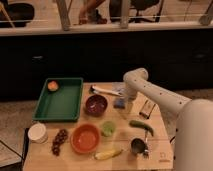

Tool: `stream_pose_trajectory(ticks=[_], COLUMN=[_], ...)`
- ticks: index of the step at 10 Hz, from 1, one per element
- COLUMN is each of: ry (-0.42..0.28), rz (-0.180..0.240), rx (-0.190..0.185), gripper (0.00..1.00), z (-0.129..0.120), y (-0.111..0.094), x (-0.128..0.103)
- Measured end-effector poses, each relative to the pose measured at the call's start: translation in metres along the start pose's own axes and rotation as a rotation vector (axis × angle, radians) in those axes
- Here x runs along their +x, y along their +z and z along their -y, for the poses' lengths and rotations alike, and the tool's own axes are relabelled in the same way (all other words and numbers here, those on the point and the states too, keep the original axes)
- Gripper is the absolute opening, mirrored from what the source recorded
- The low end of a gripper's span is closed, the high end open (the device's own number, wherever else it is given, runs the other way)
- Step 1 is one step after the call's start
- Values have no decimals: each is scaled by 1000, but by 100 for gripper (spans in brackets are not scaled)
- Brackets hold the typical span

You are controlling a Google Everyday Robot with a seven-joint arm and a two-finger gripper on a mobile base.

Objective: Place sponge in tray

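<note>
Big green tray (60, 102) sits at centre-left on the table (160, 150), an orange fruit (52, 85) in its far corner. Just right of centre, the gripper (123, 101) hangs right over the blue sponge (120, 103), lined up for a grab; whether the fingers have closed, I cannot tell.

One gripper (126, 101) at table centre-right over one sponge (120, 103), one tray (60, 100) at ten o'clock, two bowls, one white cup, one metal cup, one grape bunch
</note>
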Motion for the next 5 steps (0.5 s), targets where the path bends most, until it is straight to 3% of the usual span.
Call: stream_pose_trajectory(ticks=[2,3,4,5], ry=[-16,-19,-31,-35], rz=[6,8,7,7], rx=[-2,-1,-18,-20], gripper=[50,45,28,20], z=[3,4,4,5], y=[3,4,10,12], x=[-5,-5,-8,-9])
